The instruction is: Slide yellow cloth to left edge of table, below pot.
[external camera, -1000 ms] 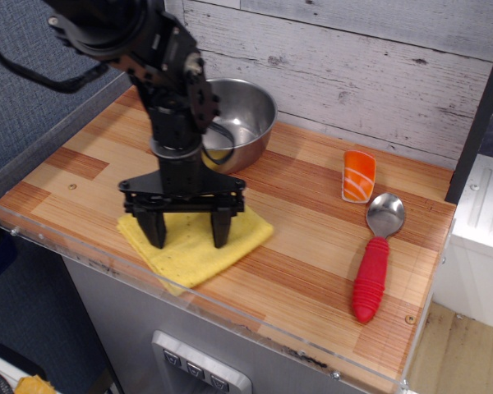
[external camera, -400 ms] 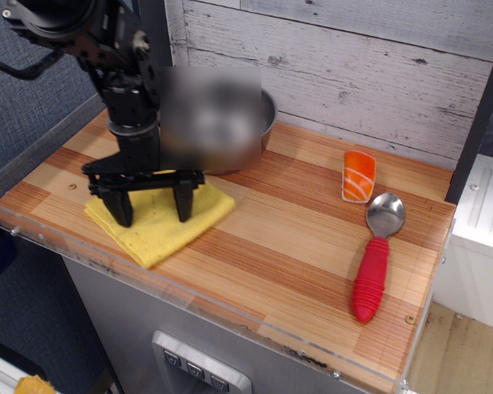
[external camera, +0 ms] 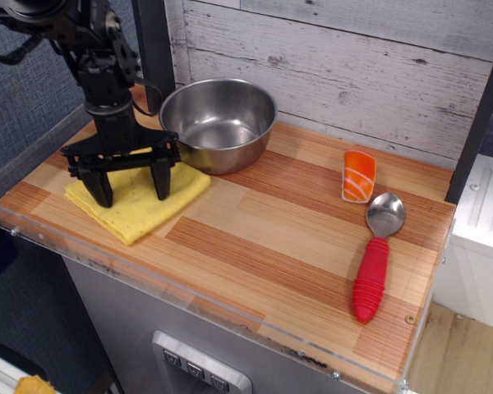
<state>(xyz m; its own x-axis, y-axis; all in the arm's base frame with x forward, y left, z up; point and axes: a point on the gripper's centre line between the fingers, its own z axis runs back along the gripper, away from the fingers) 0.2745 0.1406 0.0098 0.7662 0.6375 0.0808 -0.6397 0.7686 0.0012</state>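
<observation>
The yellow cloth (external camera: pixel 136 202) lies flat on the wood-plank table (external camera: pixel 271 238) near its left edge, in front of and slightly left of the shiny steel pot (external camera: pixel 219 123). My black gripper (external camera: pixel 131 190) points straight down with its two fingers spread wide apart, both fingertips (external camera: pixel 103 197) pressed onto the cloth's top. The gripper is open and holds nothing between the fingers. The arm hides part of the cloth's back edge.
A steel spoon with a red handle (external camera: pixel 375 259) and an orange-and-white sushi-like piece (external camera: pixel 359 175) lie at the right. A clear acrylic rim (external camera: pixel 33 238) runs along the table's front and left. A white plank wall stands behind.
My gripper has moved left and a little back with its fingers on the cloth, and the cloth has slid left with it, from the front middle to beside the pot.
</observation>
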